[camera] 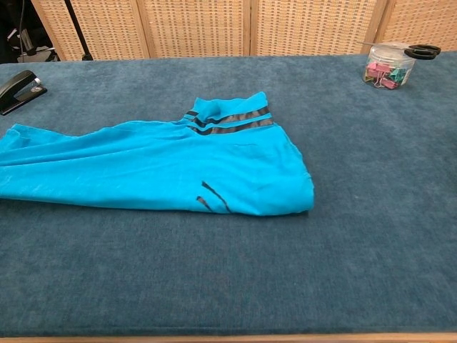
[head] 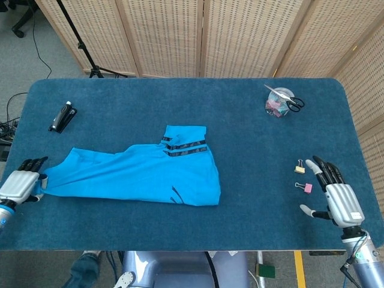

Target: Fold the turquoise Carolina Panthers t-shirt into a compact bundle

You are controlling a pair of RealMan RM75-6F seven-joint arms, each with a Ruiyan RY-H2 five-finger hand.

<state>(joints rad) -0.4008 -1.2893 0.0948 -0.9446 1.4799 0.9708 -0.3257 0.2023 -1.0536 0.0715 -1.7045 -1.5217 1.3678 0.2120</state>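
- Turquoise cotton t-shirt [head: 141, 174] with black sleeve stripes lies flat on your dark blue felt-covered table [head: 240, 144], folded lengthwise into a long band; in the chest view [camera: 157, 168] it spreads from the left edge to past the middle.
- Your left hand [head: 21, 185] sits at the shirt's left end, at the table's left edge, fingers curled around the hem corner and holding it (the chest view does not show this hand).
- The striped sleeve [head: 185, 143] sticks up from the shirt's far edge, toward its right end, and a short black mark [head: 176, 194] shows near the shirt's near right corner.
- Your right hand [head: 336, 195] rests well to the right of the shirt, near the table's front right corner, fingers spread apart and holding nothing.
- Two small binder clips, one yellow [head: 299, 169] and one pink [head: 306, 188], lie between the shirt and your right hand, just beside its fingertips.
- A clear plastic jar of coloured clips [head: 275, 105] stands far right of the shirt and behind it, with black-handled scissors [head: 289, 101] resting across its top.
- A black stapler [head: 62, 116] lies behind the shirt's left end, apart from it.
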